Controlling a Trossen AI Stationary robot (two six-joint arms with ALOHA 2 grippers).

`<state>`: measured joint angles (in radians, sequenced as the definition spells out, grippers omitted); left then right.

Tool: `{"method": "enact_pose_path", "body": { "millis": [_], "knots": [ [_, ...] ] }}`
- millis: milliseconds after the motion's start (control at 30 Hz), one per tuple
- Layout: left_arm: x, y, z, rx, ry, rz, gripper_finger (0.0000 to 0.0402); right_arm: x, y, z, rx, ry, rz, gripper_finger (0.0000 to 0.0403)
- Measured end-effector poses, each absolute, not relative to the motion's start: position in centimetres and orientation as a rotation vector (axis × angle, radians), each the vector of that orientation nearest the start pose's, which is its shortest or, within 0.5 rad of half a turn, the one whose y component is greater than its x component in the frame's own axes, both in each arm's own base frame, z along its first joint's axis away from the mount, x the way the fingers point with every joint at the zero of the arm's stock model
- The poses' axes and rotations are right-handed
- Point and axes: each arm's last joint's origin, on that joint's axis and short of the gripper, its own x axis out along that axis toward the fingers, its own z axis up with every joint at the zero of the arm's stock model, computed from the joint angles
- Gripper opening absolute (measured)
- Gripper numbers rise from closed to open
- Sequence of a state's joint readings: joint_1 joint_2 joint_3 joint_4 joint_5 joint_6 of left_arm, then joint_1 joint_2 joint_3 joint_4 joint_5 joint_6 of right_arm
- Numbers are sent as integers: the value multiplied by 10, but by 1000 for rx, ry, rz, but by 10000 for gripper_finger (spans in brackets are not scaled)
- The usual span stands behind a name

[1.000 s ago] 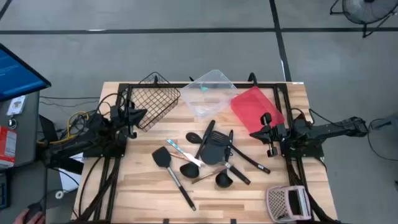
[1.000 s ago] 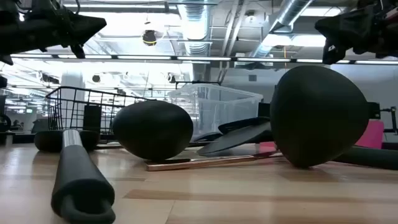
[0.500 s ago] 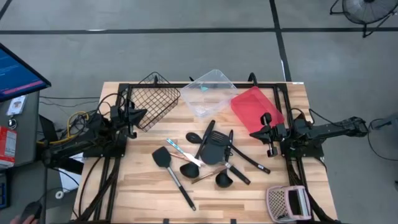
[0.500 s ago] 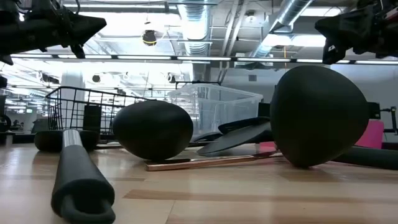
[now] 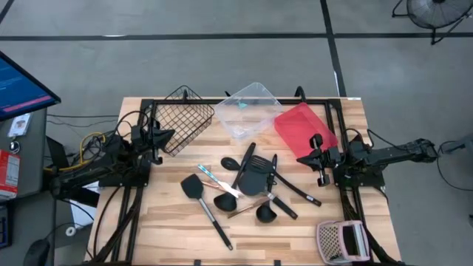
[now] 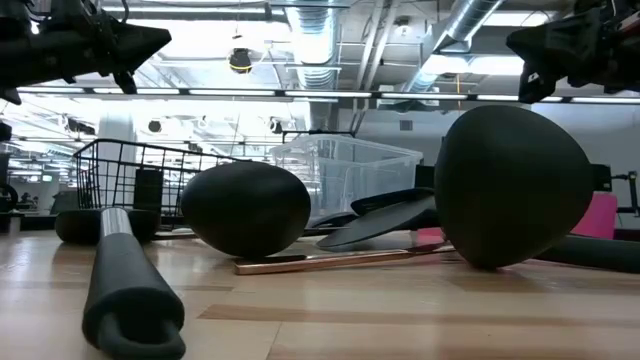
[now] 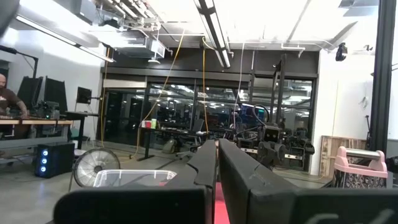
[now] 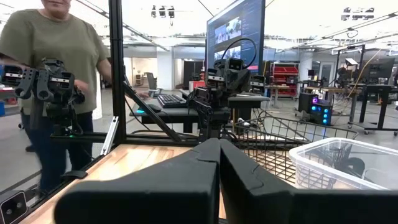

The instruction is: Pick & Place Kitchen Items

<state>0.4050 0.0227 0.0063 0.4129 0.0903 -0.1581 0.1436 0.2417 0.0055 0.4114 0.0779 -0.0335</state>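
Observation:
A pile of long-handled kitchen utensils (image 5: 247, 188) lies on the wooden table's middle: black spatulas, ladles and spoons, a steel-handled spatula (image 5: 207, 207), and thin silver and copper-coloured pieces. In the low view a black spoon bowl (image 6: 245, 208) and a larger one (image 6: 512, 185) rest on the wood. My left gripper (image 5: 171, 135) is shut and empty, raised at the table's left beside the wire basket. My right gripper (image 5: 301, 157) is shut and empty, raised at the right over the red tray's near edge. Both show shut in their wrist views, the left (image 7: 217, 163) and the right (image 8: 219, 163).
A black wire basket (image 5: 185, 118), a clear tub (image 5: 250, 109) and a red tray (image 5: 303, 127) stand along the far side. A pinkish-white perforated box (image 5: 341, 240) sits at the near right corner. A person (image 8: 53, 74) stands beyond the table's left side.

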Motion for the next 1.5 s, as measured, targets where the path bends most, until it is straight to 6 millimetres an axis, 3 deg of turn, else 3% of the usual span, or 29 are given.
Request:
{"method": "enact_pose_path", "body": {
  "millis": [1267,1500],
  "knots": [
    [85,33,203,-59,-410,279,2,110,14,185,-14,-175,63,0],
    [85,33,203,-226,-434,242,2,110,14,185,-14,-175,63,0]
  ]
}}
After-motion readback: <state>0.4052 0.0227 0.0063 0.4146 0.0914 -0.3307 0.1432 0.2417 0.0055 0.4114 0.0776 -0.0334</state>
